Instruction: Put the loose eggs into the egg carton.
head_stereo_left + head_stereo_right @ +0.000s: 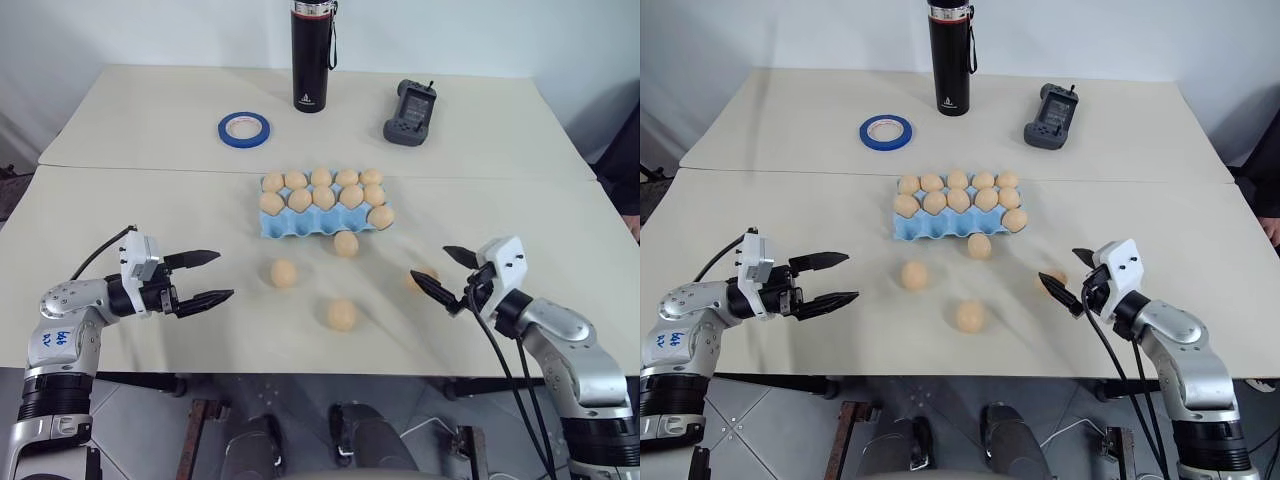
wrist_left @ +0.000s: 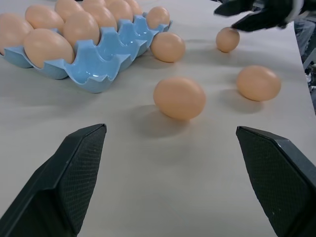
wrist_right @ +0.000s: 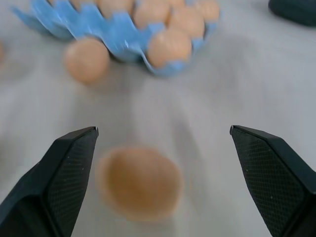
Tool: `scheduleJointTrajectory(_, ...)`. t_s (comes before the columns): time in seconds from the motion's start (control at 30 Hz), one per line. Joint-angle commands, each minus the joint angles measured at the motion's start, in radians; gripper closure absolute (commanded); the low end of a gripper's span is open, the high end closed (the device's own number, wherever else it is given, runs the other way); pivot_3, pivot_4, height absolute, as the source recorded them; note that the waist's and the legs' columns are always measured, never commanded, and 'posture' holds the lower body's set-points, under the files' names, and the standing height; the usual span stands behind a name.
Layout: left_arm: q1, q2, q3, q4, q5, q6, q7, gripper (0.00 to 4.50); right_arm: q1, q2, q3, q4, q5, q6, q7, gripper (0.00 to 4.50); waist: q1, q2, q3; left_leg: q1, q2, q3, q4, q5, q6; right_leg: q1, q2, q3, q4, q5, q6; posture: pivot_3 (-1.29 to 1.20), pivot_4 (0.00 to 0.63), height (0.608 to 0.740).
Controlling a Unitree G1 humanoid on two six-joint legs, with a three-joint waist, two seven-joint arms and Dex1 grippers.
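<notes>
Looks like a lab or test room: plain white wall, two pale tables [image 1: 150, 130] pushed together, handheld controller [image 1: 411, 112], tape roll [image 1: 243, 127].

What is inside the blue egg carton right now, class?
The egg carton holds eleven tan eggs: five in the far row, five in the middle, one at the near row's right end. Four near cups stand empty. Cup bottoms under the eggs are hidden.

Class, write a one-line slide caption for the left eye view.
Both open tools, left and right, flank four loose eggs before the egg carton.
</notes>
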Motion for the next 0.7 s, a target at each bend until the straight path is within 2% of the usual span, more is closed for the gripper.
scheduleJointTrajectory(0.03,0.005,0.014,0.006,-0.013,-0.009,-0.014,-0.019,0.01,-0.002,0.01,0.017,0.013,-0.026,-0.022,-0.001,0.0,0.0,0.0,0.0,0.0,0.0,0.0,0.0,0.0,0.0,0.0,0.0,0.0,0.0,0.0,0.0,0.0,0.15,0.74)
scheduleJointTrajectory(0.57,0.08,-0.011,0.042,-0.091,-0.071,-0.044,-0.045,0.01,-0.065,0.089,0.045,0.133,-0.084,-0.06,-0.037,0.0,-0.002,0.0,0.0,0.0,0.0,0.0,0.004,0.0,0.0,0.0,0.0,0.0,0.004,0.0,0.0,0.0,0.15,0.74)
scheduleJointTrajectory(0.67,0.083,-0.013,0.043,-0.097,-0.084,-0.049,-0.063,0.0,-0.076,0.097,0.051,0.158,-0.087,-0.067,-0.028,0.64,-0.003,0.0,0.0,0.0,0.0,0.0,0.004,0.0,0.0,0.0,0.0,0.0,0.004,0.0,0.0,0.0,0.15,0.74)
scheduleJointTrajectory(0.7,0.08,-0.014,0.045,-0.095,-0.088,-0.052,-0.068,0.0,-0.078,0.103,0.053,0.162,-0.085,-0.068,-0.026,0.99,-0.003,0.0,0.0,0.0,0.0,0.0,0.004,0.0,0.0,0.0,0.0,0.0,0.004,0.0,0.0,0.0,0.15,0.74)
